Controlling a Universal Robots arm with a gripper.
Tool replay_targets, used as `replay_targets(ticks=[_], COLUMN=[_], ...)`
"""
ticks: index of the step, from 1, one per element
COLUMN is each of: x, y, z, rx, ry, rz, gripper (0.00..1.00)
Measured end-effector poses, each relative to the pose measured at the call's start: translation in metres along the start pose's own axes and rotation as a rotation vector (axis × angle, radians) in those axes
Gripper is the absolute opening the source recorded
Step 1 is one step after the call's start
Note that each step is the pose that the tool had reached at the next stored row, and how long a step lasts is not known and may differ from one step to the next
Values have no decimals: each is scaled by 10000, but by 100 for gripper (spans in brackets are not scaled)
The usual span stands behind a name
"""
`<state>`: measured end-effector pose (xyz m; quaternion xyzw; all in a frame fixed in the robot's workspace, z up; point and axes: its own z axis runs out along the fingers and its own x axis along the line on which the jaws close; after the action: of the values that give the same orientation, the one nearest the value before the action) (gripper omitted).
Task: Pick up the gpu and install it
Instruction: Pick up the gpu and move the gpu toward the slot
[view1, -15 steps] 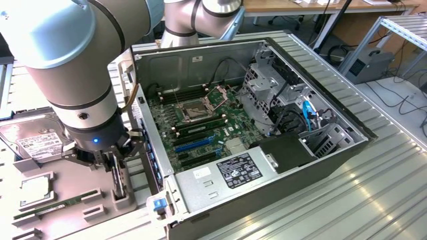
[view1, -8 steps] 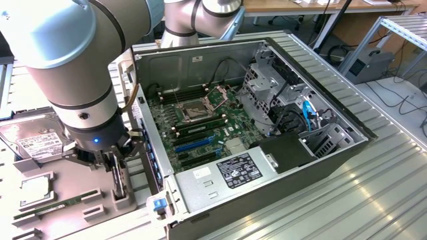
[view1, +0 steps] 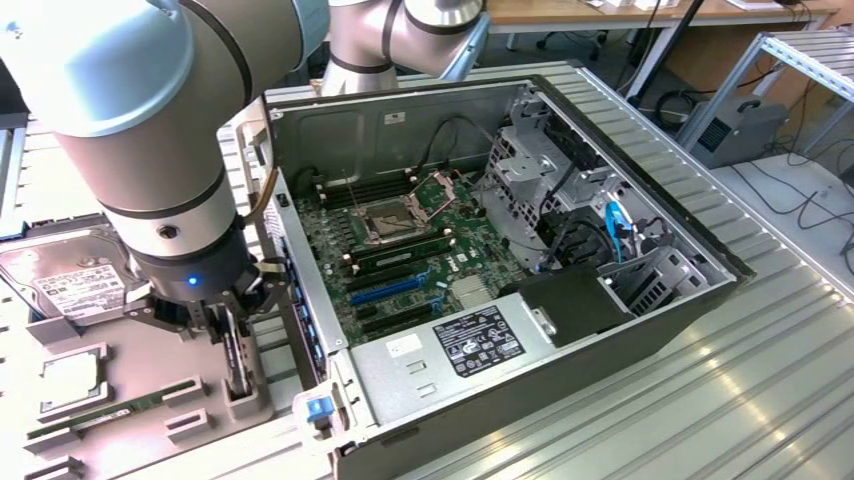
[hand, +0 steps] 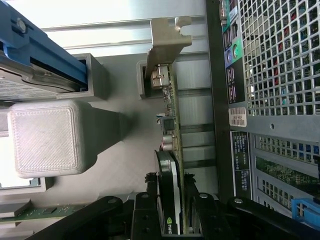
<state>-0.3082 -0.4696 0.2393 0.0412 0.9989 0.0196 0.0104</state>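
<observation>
The gpu (view1: 239, 368) stands on edge in a slot of the grey holder tray (view1: 147, 450), just outside the open PC case (view1: 667, 330) on the exterior view's left. My gripper (view1: 231, 345) reaches straight down over it. In the wrist view the gpu (hand: 173, 145) shows its green board, black cooler face and silver end bracket (hand: 167, 35). My gripper (hand: 171, 189) has a black finger pressed on each face, shut on the card. The card's bracket end still sits in the grey holder block (hand: 145, 80).
The tray also holds a silver hard drive (view1: 74, 275), a processor (view1: 67, 380) and a green memory stick (view1: 107, 410). Inside the case the motherboard (view1: 400, 260) lies with blue card slots (view1: 387, 292). The case's perforated rear wall (hand: 275, 75) runs close beside the card.
</observation>
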Motion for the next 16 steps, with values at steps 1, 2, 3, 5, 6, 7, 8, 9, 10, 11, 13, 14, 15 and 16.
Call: replay_targets(ticks=[1, 2, 3, 5, 6, 7, 8, 9, 10, 11, 13, 14, 15, 16], x=[0, 0, -2, -9, -22, -24, -25, -26, -27, -27, -27, -27, -27, -28], y=[0, 0, 0, 1, 2, 2, 2, 2, 2, 2, 2, 2, 2, 2], z=[0, -1, 0, 0, 1, 1, 1, 1, 2, 2, 3, 3, 3, 3], rx=[2, 3, 4, 4, 7, 8, 9, 10, 11, 13, 19, 22, 22, 21], ry=[14, 27, 31, 44, 75, 88, 98, 114, 135, 156, 199, 220, 220, 221], rz=[1, 1, 1, 2, 3, 5, 5, 5, 6, 6, 8, 8, 9, 9], gripper=[34, 34, 34, 34, 34, 34, 34, 34, 34, 34, 34, 34, 34, 34])
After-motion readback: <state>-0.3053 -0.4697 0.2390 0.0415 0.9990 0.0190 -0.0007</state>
